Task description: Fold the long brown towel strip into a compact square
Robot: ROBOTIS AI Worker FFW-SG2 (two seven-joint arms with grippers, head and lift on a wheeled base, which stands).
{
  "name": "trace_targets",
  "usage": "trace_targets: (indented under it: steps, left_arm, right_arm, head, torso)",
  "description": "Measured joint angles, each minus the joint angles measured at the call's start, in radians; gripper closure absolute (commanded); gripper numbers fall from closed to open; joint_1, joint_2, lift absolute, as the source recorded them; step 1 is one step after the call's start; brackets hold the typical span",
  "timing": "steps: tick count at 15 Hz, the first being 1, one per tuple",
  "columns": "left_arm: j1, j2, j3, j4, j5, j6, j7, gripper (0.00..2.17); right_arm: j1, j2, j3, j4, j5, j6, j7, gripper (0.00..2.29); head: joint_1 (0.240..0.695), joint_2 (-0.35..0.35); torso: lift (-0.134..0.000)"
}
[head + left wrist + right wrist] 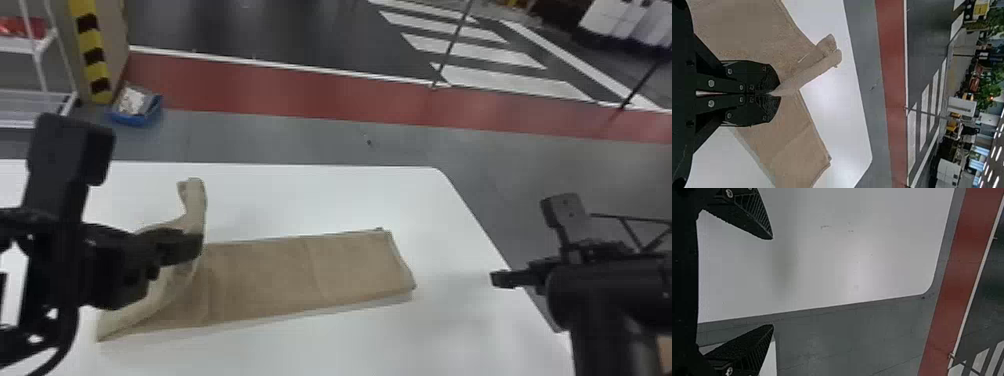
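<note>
Towel (270,280) lay lengthwise across the white table (450,340) in the head view, its right part flat and its left part lifted and bent over into a curved fold. The left gripper (194,246) was at that raised part, and beyond it a narrow, doubled bit of cloth stuck out toward the table's far edge. The right gripper (499,279) hung by the table's right edge, well apart from the towel. Past the table was a grey floor (310,137) with a blue bin (132,120) on it, near a yellow-and-black striped post (90,42) and a white shelf rack (20,46). A red strip (300,95) ran behind, with white stripes (475,55) on dark ground farther off. In the left wrist view, the left gripper (777,94) had its fingers clenched together on a pinched ridge of towel, and the cloth spread out on both sides of them; the pinched bit ended in two rolled tips side by side. In the right wrist view, the right gripper (773,282) was released, its fingers wide apart with nothing between them, and the table's edge and rounded corner showed beyond.
</note>
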Motion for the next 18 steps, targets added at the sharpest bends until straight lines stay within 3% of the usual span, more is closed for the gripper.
trace_targets:
  steps: [4,7,8,9,10,15,18]
  left_arm:
    - [-0.013,-0.003,-0.133,0.099,-0.096,0.000,0.035,2.15]
    - [-0.029,-0.003,-0.172,0.166,-0.120,0.000,0.077,2.13]
    - [-0.032,-0.003,-0.178,0.176,-0.122,0.000,0.084,1.51]
    - [-0.034,-0.003,-0.185,0.181,-0.125,0.000,0.092,0.53]
    - [-0.033,-0.003,-0.197,0.182,-0.128,0.000,0.105,0.00]
    - [0.015,-0.003,-0.222,0.129,-0.114,0.000,0.116,0.04]
    - [0.051,-0.003,-0.215,0.079,-0.113,0.000,0.117,0.04]
  right_arm:
    - [0.001,-0.001,-0.010,0.000,-0.007,-0.004,0.000,0.08]
    - [0.014,0.001,-0.018,0.000,-0.016,-0.016,0.000,0.08]
    - [0.019,0.001,-0.026,0.000,-0.022,-0.023,0.000,0.08]
    - [0.023,0.001,-0.032,0.000,-0.026,-0.028,0.000,0.08]
    - [0.024,-0.001,-0.038,0.000,-0.034,-0.032,0.002,0.08]
    - [0.016,-0.006,-0.030,-0.052,-0.070,0.020,0.004,0.08]
    - [0.011,0.021,-0.019,-0.128,-0.136,0.138,0.004,0.08]
  head:
    - [0.695,-0.350]
    - [0.695,-0.350]
    - [0.695,-0.350]
    - [0.695,-0.350]
    - [0.695,-0.350]
    - [0.695,-0.350]
    - [0.695,-0.350]
  torso:
    - [-0.125]
    - [-0.125]
    - [-0.125]
    - [-0.125]
    - [-0.125]
    - [-0.125]
    - [-0.125]
